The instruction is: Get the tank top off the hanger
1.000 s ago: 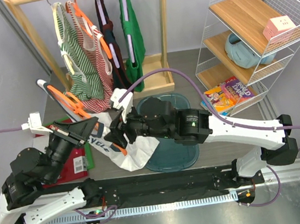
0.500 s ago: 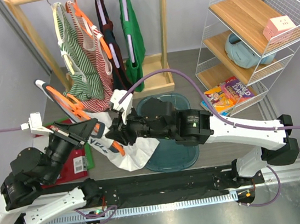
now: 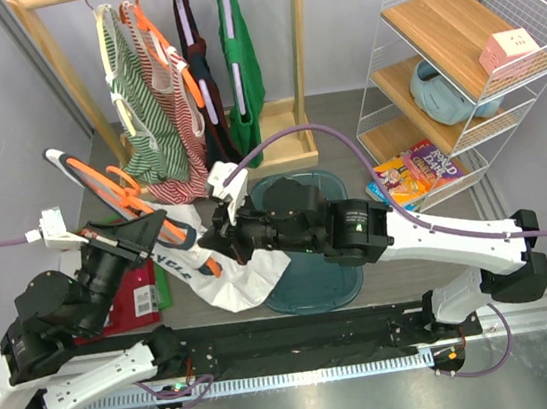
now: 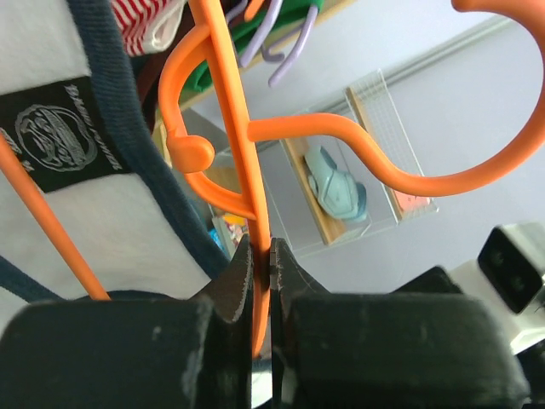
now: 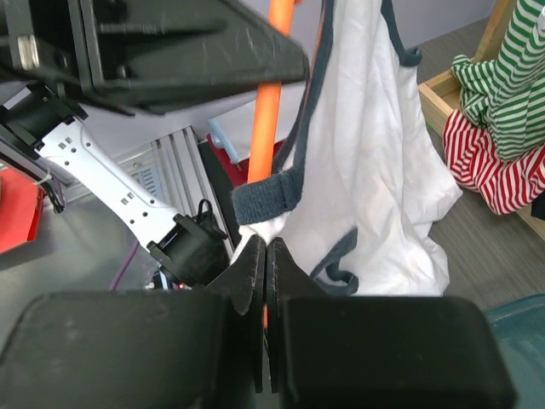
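Observation:
The orange hanger (image 3: 100,187) is tilted up to the left, with my left gripper (image 3: 156,228) shut on its thin bar (image 4: 247,153). The white tank top (image 3: 224,271) with navy trim hangs from it and trails onto the table. In the left wrist view the jaws (image 4: 261,247) pinch the orange bar, and the tank top's neck label and navy edge (image 4: 51,230) show at the left. My right gripper (image 3: 219,234) is shut on the tank top's strap. In the right wrist view its tips (image 5: 266,245) pinch white cloth just under the navy band, beside the hanger (image 5: 266,128).
A wooden clothes rack (image 3: 299,50) at the back holds a red-and-white striped top (image 3: 156,119), a dark top and a green top (image 3: 242,57). A teal tub (image 3: 312,270) lies under my right arm. A red box (image 3: 140,298) sits left and a wire shelf (image 3: 456,59) stands right.
My right gripper has closed on the tank top's strap. My left gripper has carried the hanger a little up and to the left.

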Robot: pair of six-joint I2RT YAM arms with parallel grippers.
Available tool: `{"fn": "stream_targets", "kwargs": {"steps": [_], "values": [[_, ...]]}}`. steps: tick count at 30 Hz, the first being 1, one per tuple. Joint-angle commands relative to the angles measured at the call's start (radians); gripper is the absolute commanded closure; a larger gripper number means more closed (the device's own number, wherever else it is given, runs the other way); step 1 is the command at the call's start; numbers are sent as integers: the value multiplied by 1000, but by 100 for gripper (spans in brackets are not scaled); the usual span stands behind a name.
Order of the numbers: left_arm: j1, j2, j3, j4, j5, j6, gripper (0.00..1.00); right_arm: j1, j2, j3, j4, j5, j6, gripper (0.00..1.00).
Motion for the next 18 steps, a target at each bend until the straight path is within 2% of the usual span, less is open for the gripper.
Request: {"fn": "stream_targets", "kwargs": {"steps": [1, 13, 15, 18], "values": [[0, -4, 31, 169, -141, 95, 100, -1, -80, -64, 55, -24, 40, 99], [0, -46, -43, 326, -189, 82, 100, -1, -198, -298, 164, -87, 91, 99], [0, -56, -63, 367, -157, 66, 100, -1, -212, -327, 186, -86, 93, 99], [0, -56, -52, 336, -109, 17, 100, -1, -224, -363, 227, -86, 103, 99]]}}
